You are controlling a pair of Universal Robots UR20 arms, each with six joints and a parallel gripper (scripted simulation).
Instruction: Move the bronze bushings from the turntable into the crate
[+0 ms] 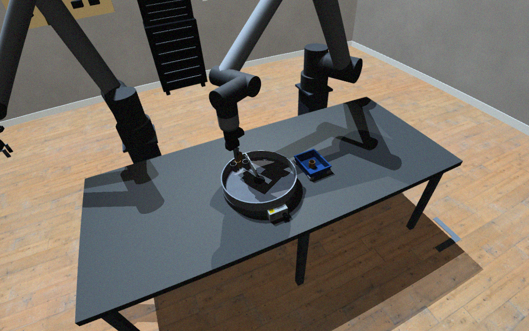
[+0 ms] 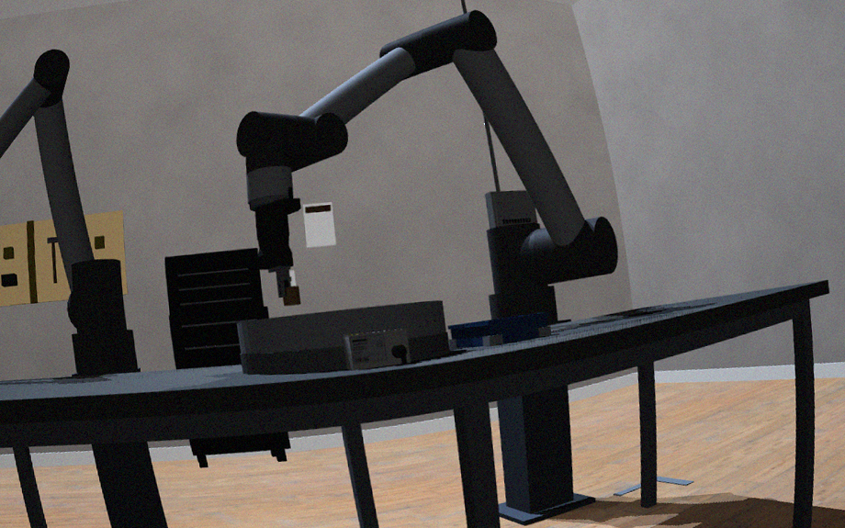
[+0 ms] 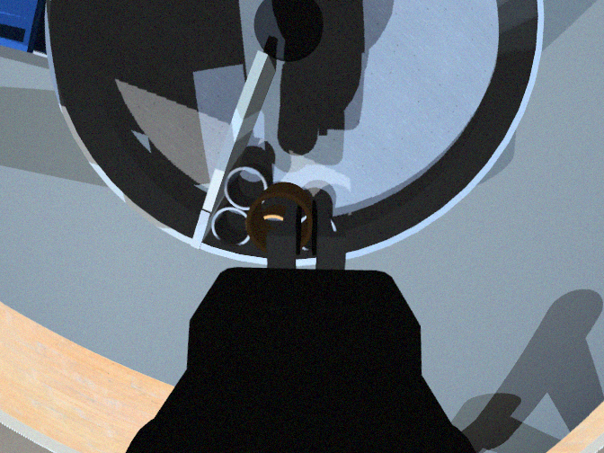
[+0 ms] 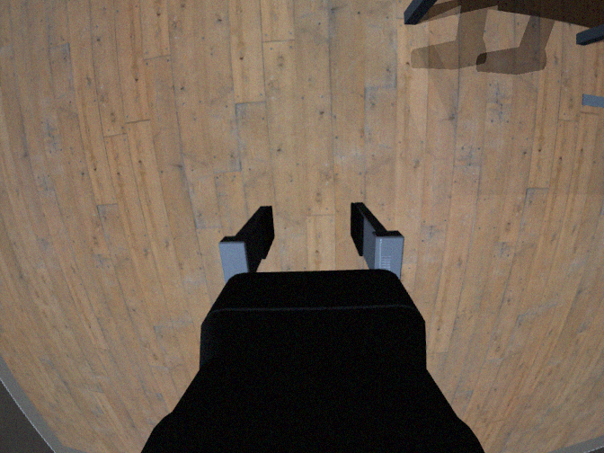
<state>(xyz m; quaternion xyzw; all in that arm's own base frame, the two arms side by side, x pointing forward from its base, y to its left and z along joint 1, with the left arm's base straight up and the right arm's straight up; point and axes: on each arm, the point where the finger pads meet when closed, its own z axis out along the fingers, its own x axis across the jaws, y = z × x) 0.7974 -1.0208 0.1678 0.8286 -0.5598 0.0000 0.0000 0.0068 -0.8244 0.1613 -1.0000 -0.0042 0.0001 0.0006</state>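
My left gripper point(image 3: 306, 217) point(image 2: 284, 287) is shut on the wall of a bronze bushing point(image 3: 253, 221) point(image 2: 291, 296), held upright above the turntable point(image 1: 249, 205) point(image 2: 294, 332) point(image 3: 429, 97). Two steel bushings point(image 3: 226, 187) point(image 3: 214, 231) stand beside the bar, left of the held one in the left wrist view. Another steel rim point(image 3: 333, 224) shows partly behind the fingers. An orange arc point(image 3: 272, 217) shows through the held ring, most of it hidden. The blue crate point(image 1: 320, 170) point(image 2: 501, 329) looks level, with a bronze bushing point(image 1: 311, 164) inside. My right gripper point(image 4: 311, 220) point(image 1: 6, 150) is open and empty, away from the table.
A light diverter bar point(image 3: 244, 111) point(image 1: 252, 167) slants from the turntable's hub to its rim. The raised rim stands between the bushings and the crate. A control box point(image 1: 277, 212) point(image 2: 375, 349) sits at the turntable's front. The right gripper hangs over the wooden floor point(image 4: 302, 121).
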